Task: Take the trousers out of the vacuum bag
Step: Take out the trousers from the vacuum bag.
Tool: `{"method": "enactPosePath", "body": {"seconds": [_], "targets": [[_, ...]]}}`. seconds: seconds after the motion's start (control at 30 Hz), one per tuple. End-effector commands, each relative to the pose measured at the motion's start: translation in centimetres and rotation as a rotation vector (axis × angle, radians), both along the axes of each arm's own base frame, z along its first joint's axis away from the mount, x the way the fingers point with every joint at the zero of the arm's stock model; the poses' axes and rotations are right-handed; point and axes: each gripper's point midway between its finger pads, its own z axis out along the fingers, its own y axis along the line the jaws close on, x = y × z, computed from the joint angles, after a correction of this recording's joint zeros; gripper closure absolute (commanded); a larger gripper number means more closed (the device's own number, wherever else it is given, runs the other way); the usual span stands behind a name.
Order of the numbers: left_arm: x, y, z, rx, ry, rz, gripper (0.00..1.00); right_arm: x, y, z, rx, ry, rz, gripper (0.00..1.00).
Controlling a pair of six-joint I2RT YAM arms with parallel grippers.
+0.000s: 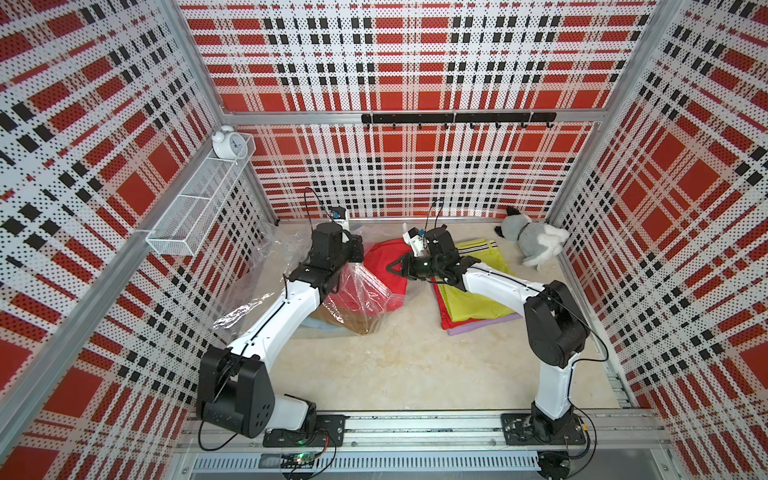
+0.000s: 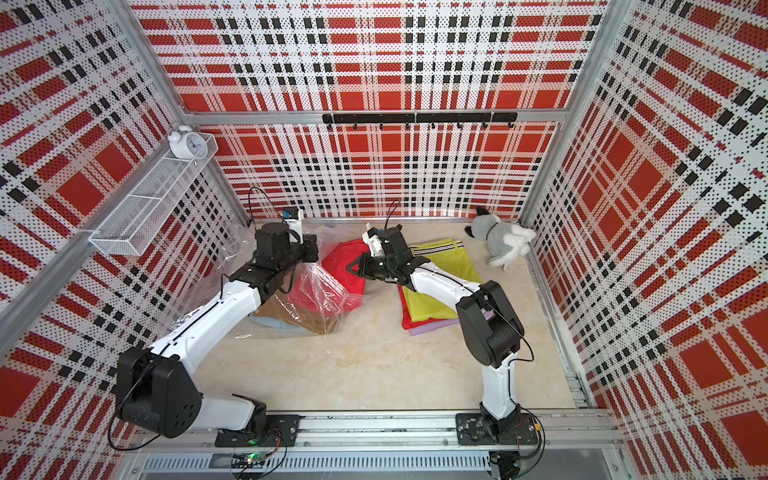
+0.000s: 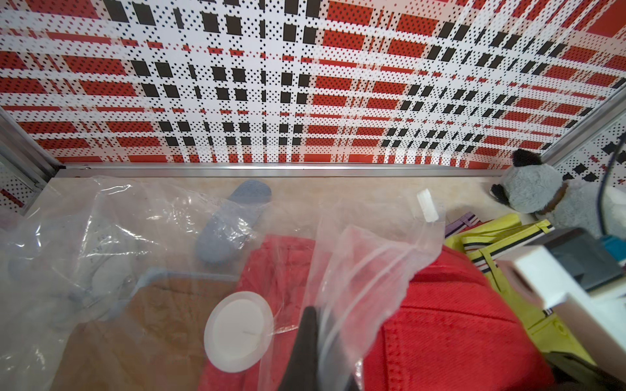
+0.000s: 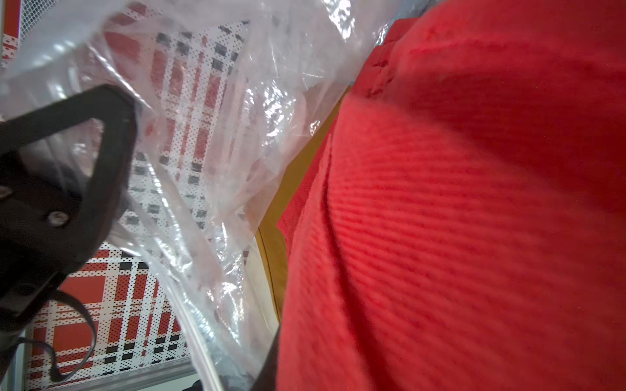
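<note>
Vacuum bag [image 1: 257, 266]: on table [image 1: 395, 365], left side, mouth held up; white valve cap [image 3: 238, 331].
Inside: mustard brown trousers [image 1: 353, 322], light blue trousers [image 1: 318, 327].
Red trousers [image 1: 380, 259]: half out of mouth.
Left gripper [image 3: 307, 318]: fingers closed, pinching bag's mouth edge.
Right gripper [image 1: 392, 266]: against red trousers; whether clamped, cannot tell.
Outside, right: yellow-green trousers [image 1: 478, 299], stacked.

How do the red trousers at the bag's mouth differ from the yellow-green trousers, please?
Place: the red ribbed trousers are partly inside the clear plastic vacuum bag, the yellow-green trousers outside atop a pile. Shape: red bunched, yellow-green flat. Both are cloth.
</note>
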Motion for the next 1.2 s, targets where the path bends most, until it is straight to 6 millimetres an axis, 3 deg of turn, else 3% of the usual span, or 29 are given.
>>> {"method": "enactPosePath", "body": {"seconds": [0.0, 0.27, 0.7, 1.0, 1.17], "targets": [[0.4, 0.5, 2.2, -0.008, -0.073, 0.018, 1.00, 0.3, -1.9, 6.3, 0.014, -0.146, 0.003, 1.00], [0.4, 0.5, 2.1, -0.007, -0.071, 0.019, 1.00, 0.7, -4.9, 10.1, 0.000, -0.199, -0.034, 1.00], [0.5, 0.6, 1.9, -0.007, -0.067, 0.023, 1.00, -1.6, -10.4, 20.0, 0.115, -0.325, -0.132, 1.00], [0.6, 0.7, 1.8, -0.008, -0.064, 0.030, 1.00, -1.8, -16.2, 23.5, 0.178, -0.363, -0.282, 1.00], [0.5, 0.7, 1.7, -0.006, -0.062, 0.029, 1.00, -1.4, -18.9, 24.4, 0.184, -0.383, -0.356, 1.00]]}}
